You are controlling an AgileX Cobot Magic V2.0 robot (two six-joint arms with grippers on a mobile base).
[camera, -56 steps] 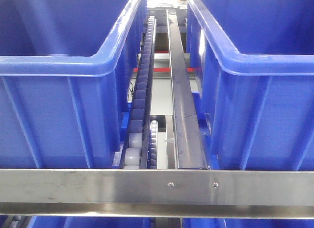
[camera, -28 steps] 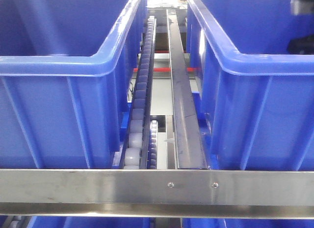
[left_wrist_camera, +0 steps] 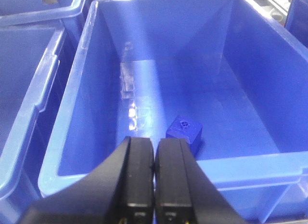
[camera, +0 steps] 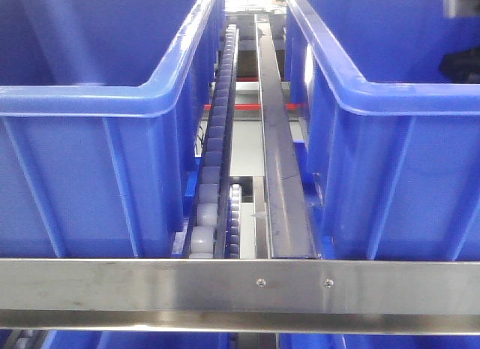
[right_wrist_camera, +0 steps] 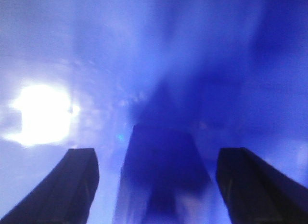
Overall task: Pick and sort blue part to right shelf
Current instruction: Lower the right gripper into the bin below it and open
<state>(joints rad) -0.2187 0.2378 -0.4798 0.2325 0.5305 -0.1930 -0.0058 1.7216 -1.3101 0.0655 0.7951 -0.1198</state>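
Blue part (left_wrist_camera: 184, 133) upright on the floor of a blue bin (left_wrist_camera: 72, 151), knob pointing up, just beyond the left tool (left_wrist_camera: 154, 159), clenched on nothing. Right tool (right_wrist_camera: 156, 185) spread wide over a blurred dark-blue block (right_wrist_camera: 163, 161), contact impossible to tell. Right shelf (camera: 240, 285) front rail below.
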